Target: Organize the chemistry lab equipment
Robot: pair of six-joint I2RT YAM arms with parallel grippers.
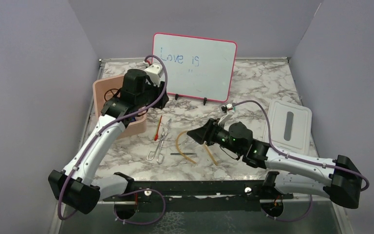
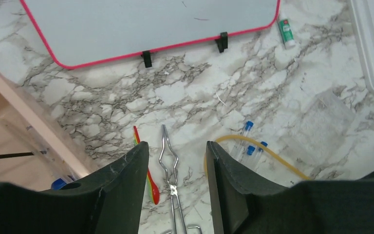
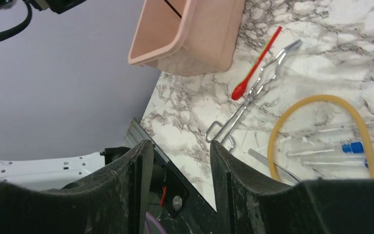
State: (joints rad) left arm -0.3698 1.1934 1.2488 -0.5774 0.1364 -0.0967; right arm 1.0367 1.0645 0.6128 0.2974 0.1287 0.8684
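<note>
While both claws hang released and empty, left gripper (image 2: 176, 151) by the pink bin (image 1: 97, 90), right gripper (image 3: 180, 146) mid-table, we judge the gear lying between them. Tan rubber tube (image 3: 321, 97): a soft, light loop; pinch its arc. Metal tongs (image 3: 249, 99): stiff, slick; grip the crossing. Red-tipped spatula (image 3: 259, 58): thin; take mid-shaft. Blue-capped tubes (image 3: 353, 146): clear, probably fragile, prone to roll. Glossy marble table (image 1: 258, 83); lavender walls (image 1: 29, 73) close in.
</note>
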